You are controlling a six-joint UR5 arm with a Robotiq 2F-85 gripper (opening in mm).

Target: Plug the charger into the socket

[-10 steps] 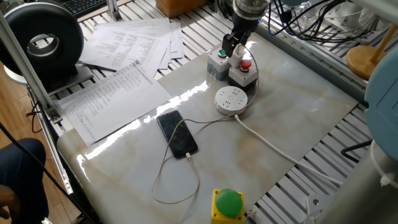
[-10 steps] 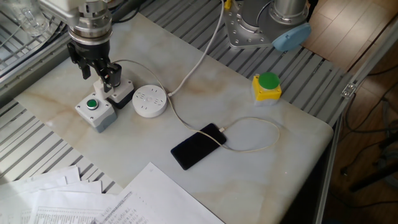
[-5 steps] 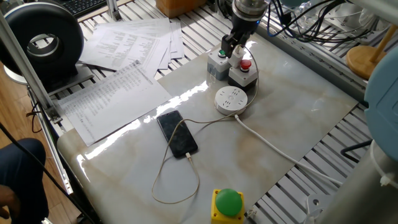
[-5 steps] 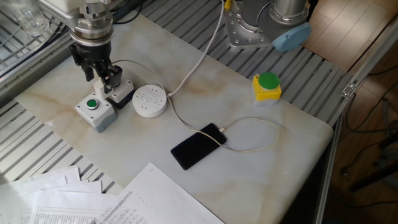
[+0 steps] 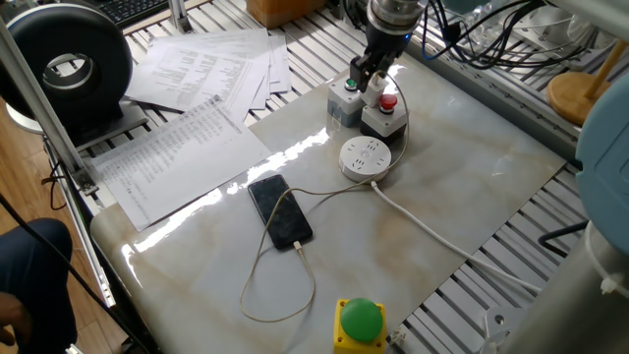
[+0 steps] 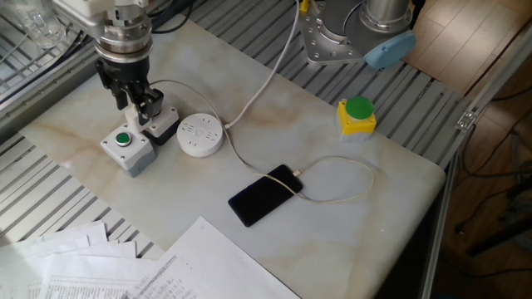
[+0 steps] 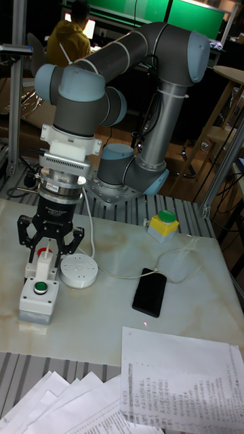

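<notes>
My gripper (image 5: pixel 371 79) hangs just above the two small button boxes at the back of the marble table, open around the charger (image 5: pixel 376 88), a small white cube. The charger's thin white cable (image 6: pixel 235 151) loops past the socket to a black smartphone (image 5: pixel 279 210) lying flat mid-table. The socket (image 5: pixel 365 157), a round white puck with slots on top, sits right beside the boxes, a little in front of the gripper, with its thick white cord (image 5: pixel 432 232) running off the table. In the tall fixed view the gripper (image 7: pixel 49 249) is left of the socket (image 7: pixel 78 271).
A grey box with a green button (image 6: pixel 127 147) and a black one with a red button (image 5: pixel 385 113) stand directly under the gripper. A yellow box with a green dome (image 5: pixel 359 323) sits near the table edge. Loose papers (image 5: pixel 197 69) cover one side. The arm's base (image 6: pixel 341 33) is bolted at the far side.
The gripper around the charger has stayed in place above the button boxes. Socket, phone and boxes have not moved.
</notes>
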